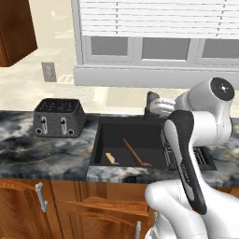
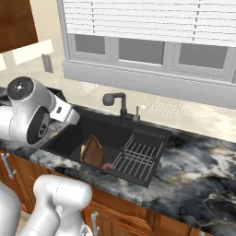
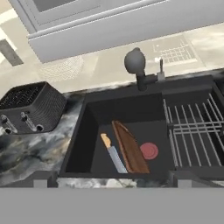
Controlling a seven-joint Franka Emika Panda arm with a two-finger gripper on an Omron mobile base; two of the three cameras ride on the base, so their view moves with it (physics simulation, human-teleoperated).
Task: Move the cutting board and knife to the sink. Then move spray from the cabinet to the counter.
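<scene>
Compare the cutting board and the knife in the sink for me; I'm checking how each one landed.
The cutting board stands tilted on its long edge; the knife lies flat on the basin floor. The cutting board is brown, longer and broader; the knife is slim, with a tan handle and grey blade. Both are side by side inside the sink.
</scene>
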